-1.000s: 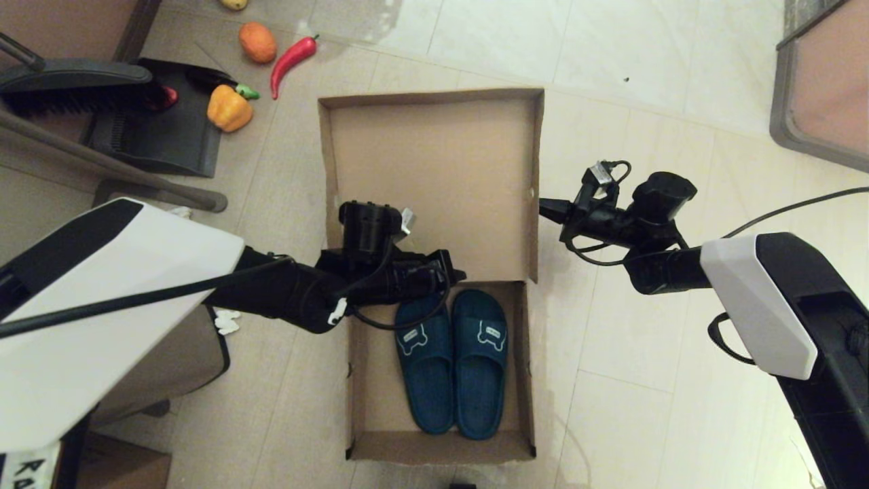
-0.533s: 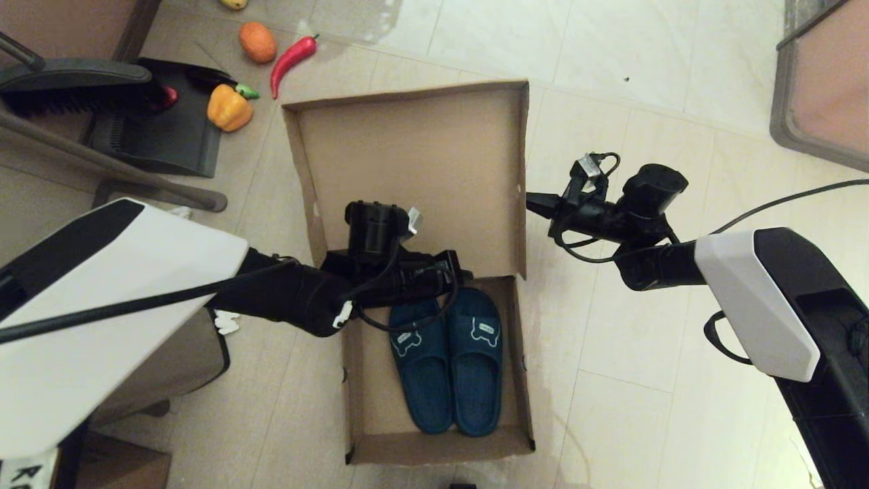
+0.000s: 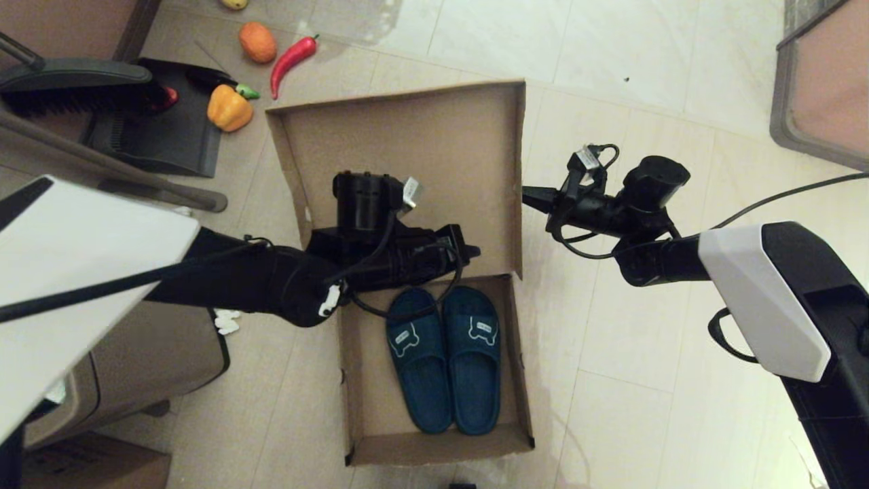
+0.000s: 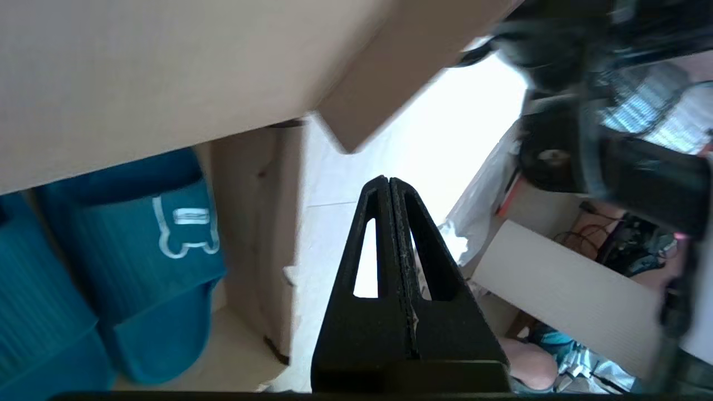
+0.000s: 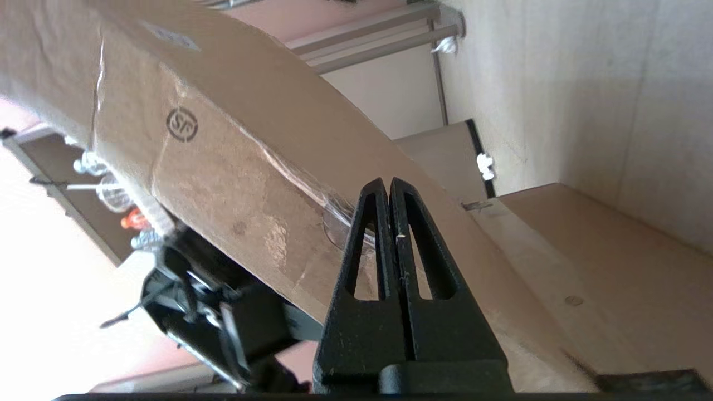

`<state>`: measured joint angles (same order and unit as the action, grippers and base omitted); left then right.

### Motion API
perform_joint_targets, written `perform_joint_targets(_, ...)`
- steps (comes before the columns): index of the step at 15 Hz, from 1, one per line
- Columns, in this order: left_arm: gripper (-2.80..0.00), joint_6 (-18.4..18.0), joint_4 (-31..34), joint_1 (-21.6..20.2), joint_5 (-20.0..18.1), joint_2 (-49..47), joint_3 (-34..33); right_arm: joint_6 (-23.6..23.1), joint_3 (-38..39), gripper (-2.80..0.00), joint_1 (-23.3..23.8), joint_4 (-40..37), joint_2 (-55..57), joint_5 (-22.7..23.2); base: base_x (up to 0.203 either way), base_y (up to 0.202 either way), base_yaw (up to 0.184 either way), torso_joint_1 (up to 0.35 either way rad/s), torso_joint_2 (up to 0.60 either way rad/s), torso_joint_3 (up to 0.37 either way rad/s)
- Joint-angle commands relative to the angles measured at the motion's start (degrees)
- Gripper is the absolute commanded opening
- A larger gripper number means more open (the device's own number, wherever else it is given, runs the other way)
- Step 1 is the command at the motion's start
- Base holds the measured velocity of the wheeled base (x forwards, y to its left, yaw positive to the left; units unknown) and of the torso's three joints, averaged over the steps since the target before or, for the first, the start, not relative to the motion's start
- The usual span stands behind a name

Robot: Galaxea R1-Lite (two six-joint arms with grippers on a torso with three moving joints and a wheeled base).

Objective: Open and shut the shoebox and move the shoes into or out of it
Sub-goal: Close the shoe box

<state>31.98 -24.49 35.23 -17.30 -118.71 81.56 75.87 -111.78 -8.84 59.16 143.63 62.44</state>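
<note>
The shoebox [image 3: 434, 353] sits open on the tiled floor in front of the robot, its hinged lid [image 3: 400, 170] raised and leaning away, skewed toward the robot's left. The 2 shoes [image 3: 445, 356] lie side by side in the base, toes toward the hinge, bear patches up, a little clear of the right-hand wall.

The left gripper [image 3: 472, 252] hangs over the hinge line, just above the toes, its fingers pressed together and holding nothing, as the left wrist view [image 4: 390, 192] confirms. The right gripper [image 3: 533, 197] points at the lid's right side flap, its tip at or just beside the cardboard; whether it touches cannot be told. Its fingers are likewise pressed together on nothing [image 5: 388, 192].

Judged from this, the task sits at a midpoint: the box is open and both shoes are inside. Either the shoes remain to be lifted out, or the lid remains to be swung down and shut; the grippers' places at the lid suggest lid work is in hand.
</note>
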Motion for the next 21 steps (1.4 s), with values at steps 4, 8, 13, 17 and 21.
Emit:
perform_joint_targets(4, -2.8, -0.22, 1.37, 0.35, 0.02, 6.0, 2.4, 0.41, 0.07, -2.8, -1.31, 0.25, -0.63, 0.49, 0.0, 0.0, 0.0, 0.0, 0.0, 0.0)
perform_joint_targets(8, -2.8, -0.27, 6.68, 0.45, 1.03, 14.36, 4.36, 0.43, 0.07, -2.8, -2.71, 0.25, -0.63, 0.49, 0.0, 0.0, 0.0, 0.0, 0.0, 0.0)
perform_joint_targets(13, -2.8, -0.67, 13.4, 2.08, 0.27, 25.44, 4.4, 0.53, 0.07, -2.8, -4.01, 0.18, -0.52, 0.49, 0.0, 0.0, 0.0, 0.0, 0.0, 0.0)
perform_joint_targets(17, -2.8, -4.63, 16.84, 1.27, 0.04, 28.25, 7.76, 0.59, 0.15, -2.8, -4.35, 0.17, -0.72, 0.4, 0.0, 0.0, 0.0, 0.0, 0.0, 0.0)
perform_joint_targets(21, -2.8, -11.5, 16.51, -9.8, 2.18, 24.61, 13.52, 0.59, 1.22, -2.8, -4.52, 0.25, -1.76, 0.4, 0.0, 0.0, 0.0, 0.0, 0.0, 0.0)
